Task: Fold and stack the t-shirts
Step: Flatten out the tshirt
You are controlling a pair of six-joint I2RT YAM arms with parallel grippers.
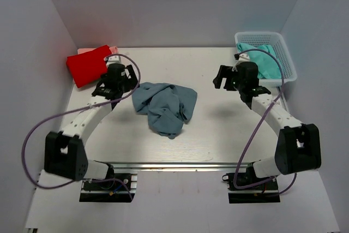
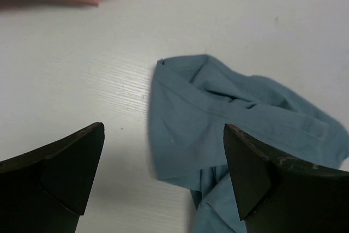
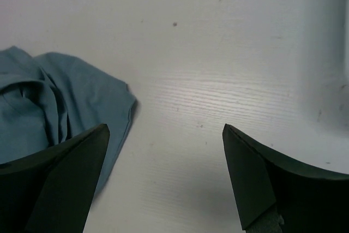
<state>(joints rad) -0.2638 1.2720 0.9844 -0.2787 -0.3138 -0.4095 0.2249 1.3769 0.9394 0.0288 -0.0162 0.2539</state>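
Black left gripper and right gripper hover with jaws apart, holding nothing. Between them a crumpled dusty blue-grey cloth t-shirt lies mid-worktop; a folded red t-shirt sits back-left.

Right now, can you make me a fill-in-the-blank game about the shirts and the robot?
The crumpled shirt is ____-grey.
The teal shirt lies in the white ____.
The red shirt lies far back on the ____ side.
The left pincer and right pincer are both ____.
Missing words: blue, basket, left, open.
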